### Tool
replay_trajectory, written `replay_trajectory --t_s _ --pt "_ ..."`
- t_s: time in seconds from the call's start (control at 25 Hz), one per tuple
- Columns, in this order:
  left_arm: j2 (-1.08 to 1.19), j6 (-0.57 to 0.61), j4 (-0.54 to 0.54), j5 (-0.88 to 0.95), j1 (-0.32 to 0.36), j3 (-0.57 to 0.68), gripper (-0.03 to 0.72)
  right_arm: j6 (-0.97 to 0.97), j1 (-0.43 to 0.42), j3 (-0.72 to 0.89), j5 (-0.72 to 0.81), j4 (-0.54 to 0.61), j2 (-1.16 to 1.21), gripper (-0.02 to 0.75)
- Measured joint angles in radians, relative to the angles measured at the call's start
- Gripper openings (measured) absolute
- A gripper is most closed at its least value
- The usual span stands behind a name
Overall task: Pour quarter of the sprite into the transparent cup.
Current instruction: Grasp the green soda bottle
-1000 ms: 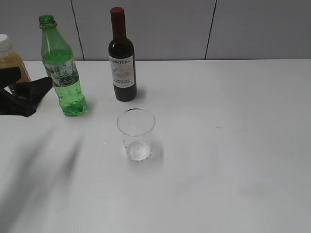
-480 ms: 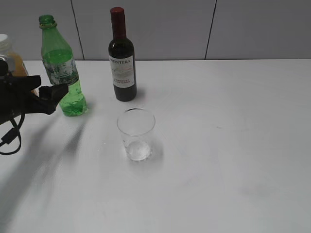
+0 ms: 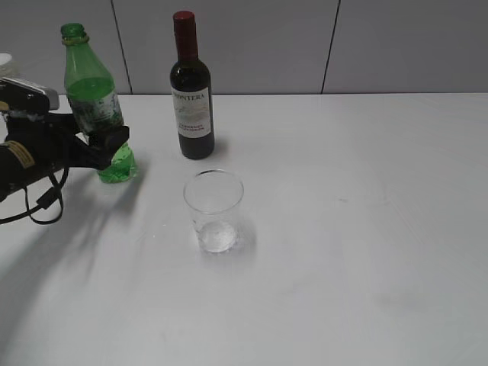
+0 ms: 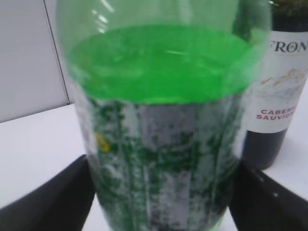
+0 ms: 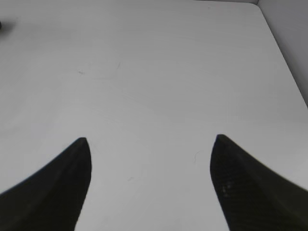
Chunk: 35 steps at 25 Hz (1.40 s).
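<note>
At far left, the black left gripper has its spread jaws on either side of the tall translucent green plastic bottle, possibly not yet pressing its label. Right of it stands a dark wine bottle with red cap. Nearer, the small clear plastic cup stands alone. The right gripper hangs open over the bare white table.
</note>
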Motion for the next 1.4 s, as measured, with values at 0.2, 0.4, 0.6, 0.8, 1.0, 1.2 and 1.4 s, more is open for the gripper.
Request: replay_trajectory --t_s 0.2,0.4,0.6,0.8,1.0,1.2,1.4 --pt "0.073 -0.009 0.004 -0.032 -0.001 -0.062 0.647 0.0 0.0 0.0 0.0 0.0 0.0 0.594" --pt "0.122 -0.013 0.029 -0.061 -0.001 -0.112 0.642 0.0 0.0 0.0 0.0 0.0 0.0 0.594" --pt "0.13 -0.014 0.037 -0.095 -0.001 -0.118 0.57 0.0 0.0 0.0 0.0 0.0 0.0 0.594" --pt "0.132 -0.017 0.037 -0.1 -0.001 -0.12 0.465 0.0 0.0 0.0 0.0 0.0 0.0 0.594" --pt "0.133 -0.018 0.037 -0.101 -0.001 -0.118 0.465 0.0 0.0 0.0 0.0 0.0 0.0 0.594" --pt "0.1 -0.018 0.024 -0.103 -0.001 -0.069 0.465 0.0 0.0 0.0 0.0 0.0 0.0 0.594" --pt "-0.001 -0.001 -0.057 -0.051 -0.008 0.048 0.465 0.0 0.0 0.0 0.0 0.0 0.0 0.594"
